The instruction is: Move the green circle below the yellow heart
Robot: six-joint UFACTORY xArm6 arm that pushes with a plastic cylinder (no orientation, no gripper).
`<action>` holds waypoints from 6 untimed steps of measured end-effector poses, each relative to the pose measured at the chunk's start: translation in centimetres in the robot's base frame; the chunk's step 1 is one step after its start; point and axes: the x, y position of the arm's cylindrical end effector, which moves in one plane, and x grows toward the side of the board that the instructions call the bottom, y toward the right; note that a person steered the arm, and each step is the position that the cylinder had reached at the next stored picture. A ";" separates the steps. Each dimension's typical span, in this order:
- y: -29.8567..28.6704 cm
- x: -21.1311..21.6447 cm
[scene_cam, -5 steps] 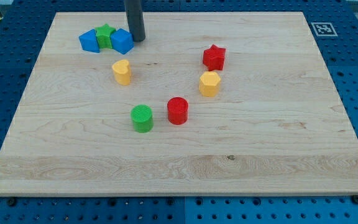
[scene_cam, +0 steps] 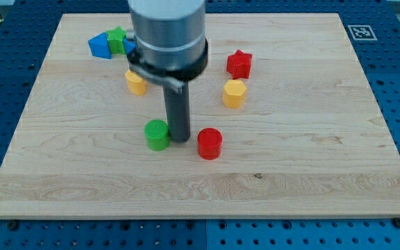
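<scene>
The green circle (scene_cam: 157, 135) sits on the wooden board (scene_cam: 311, 153) below the yellow heart (scene_cam: 136, 82), a little to its right. My tip (scene_cam: 180, 140) rests on the board between the green circle and the red circle (scene_cam: 210, 144), touching or nearly touching the green circle's right side. The arm's grey body (scene_cam: 169, 35) hangs over the upper middle of the board and hides part of the blocks at the view's top left.
A blue block (scene_cam: 100, 46) and a green star (scene_cam: 117, 38) sit at the view's top left, partly hidden by the arm. A red star (scene_cam: 239, 64) and a yellow hexagon (scene_cam: 234, 93) stand right of centre.
My tip has moved from the top left by the blue blocks down to between the green and red circles. The red circle has shifted right and down.
</scene>
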 end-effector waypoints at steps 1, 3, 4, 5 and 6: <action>0.2 -0.5; -5.2 1.9; -5.5 1.4; -5.7 -1.0; -7.1 -2.3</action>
